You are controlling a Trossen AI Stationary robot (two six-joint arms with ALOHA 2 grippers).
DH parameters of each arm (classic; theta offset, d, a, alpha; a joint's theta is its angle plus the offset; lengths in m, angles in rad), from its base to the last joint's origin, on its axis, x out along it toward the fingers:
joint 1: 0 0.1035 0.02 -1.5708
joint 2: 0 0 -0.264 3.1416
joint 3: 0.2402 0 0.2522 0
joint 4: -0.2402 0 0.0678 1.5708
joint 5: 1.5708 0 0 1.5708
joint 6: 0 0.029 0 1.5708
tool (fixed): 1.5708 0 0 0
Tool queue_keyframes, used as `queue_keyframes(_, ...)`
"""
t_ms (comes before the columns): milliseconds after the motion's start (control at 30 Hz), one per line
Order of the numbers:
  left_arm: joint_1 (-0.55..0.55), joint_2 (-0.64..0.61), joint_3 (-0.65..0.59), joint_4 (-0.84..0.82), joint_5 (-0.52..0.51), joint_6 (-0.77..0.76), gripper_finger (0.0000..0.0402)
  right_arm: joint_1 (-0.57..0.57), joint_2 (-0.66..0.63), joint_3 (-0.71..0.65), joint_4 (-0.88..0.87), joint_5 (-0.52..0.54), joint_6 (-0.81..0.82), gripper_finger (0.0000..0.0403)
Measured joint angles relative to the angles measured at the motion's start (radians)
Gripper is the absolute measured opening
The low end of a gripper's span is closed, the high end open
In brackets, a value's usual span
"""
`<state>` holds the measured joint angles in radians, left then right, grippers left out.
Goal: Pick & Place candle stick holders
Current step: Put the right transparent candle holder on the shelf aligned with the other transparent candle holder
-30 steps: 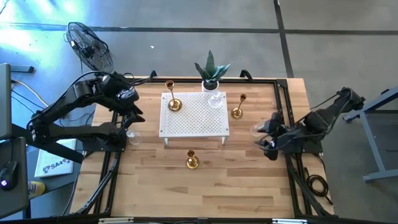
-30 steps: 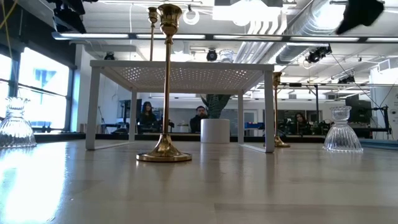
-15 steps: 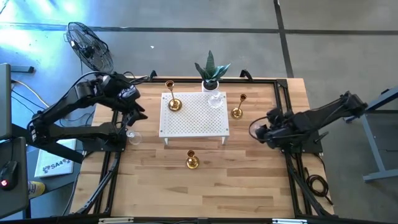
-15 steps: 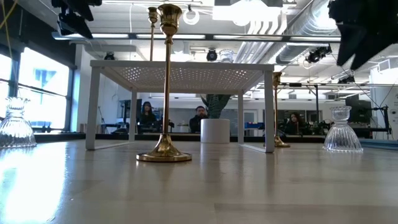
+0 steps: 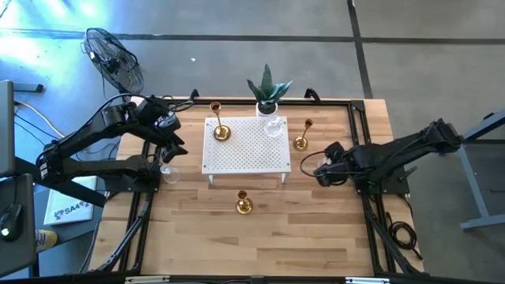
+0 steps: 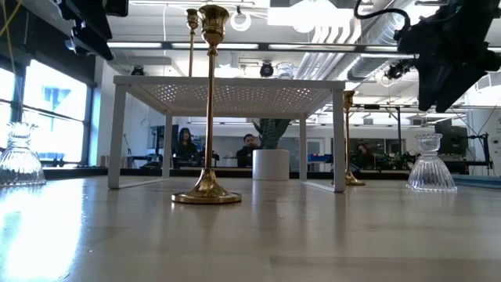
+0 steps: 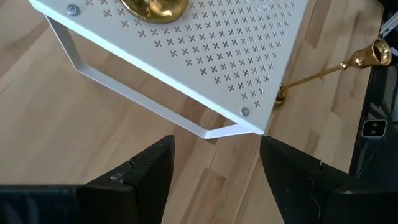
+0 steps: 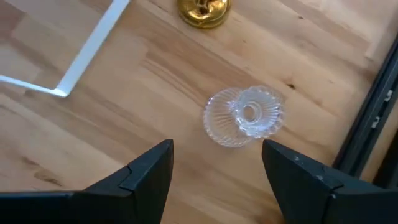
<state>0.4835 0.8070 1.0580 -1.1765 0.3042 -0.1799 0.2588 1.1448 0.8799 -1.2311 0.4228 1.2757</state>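
A white perforated stand [image 5: 246, 146] carries a gold candle stick holder [image 5: 220, 131] and a clear glass one [image 5: 274, 126]. Two more gold holders stand on the table by their round bases, one right of the stand [image 5: 301, 141] and one in front of it [image 5: 244, 204]. A glass holder [image 5: 167, 173] stands at the left, and another [image 8: 244, 116] at the right. My right gripper [image 8: 214, 152] hangs open above that right one, pointing steeply down, touching nothing. My left gripper [image 7: 214, 146] is open, high over the table, left of the stand.
A green plant in a white pot [image 5: 268, 93] stands behind the stand. Black rails [image 5: 359, 126] frame the table's sides and back. Bare wood lies across the near half [image 5: 252, 244]. A fan [image 5: 114, 59] stands off the table's far left.
My right gripper has swung toward the table's left and come down over the right glass holder, rolling at the wrist as it went. Its fingers stay open. No holder has moved.
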Motion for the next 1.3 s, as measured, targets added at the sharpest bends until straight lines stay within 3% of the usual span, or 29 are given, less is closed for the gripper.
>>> queue_keyframes(333,0.000,-0.013,0.000,-0.055,-0.006,0.018,0.0233,-0.059,0.014,0.000,-0.039,-0.075,-0.052,0.0238)
queue_keyframes(700,0.000,-0.020,0.000,-0.078,-0.007,-0.015,0.0233,-0.092,0.014,-0.001,-0.031,-0.041,-0.067,0.0238)
queue_keyframes(1300,0.000,-0.019,0.000,-0.114,-0.011,-0.027,0.0233,-0.238,0.014,-0.158,0.221,-0.121,-0.314,0.0238)
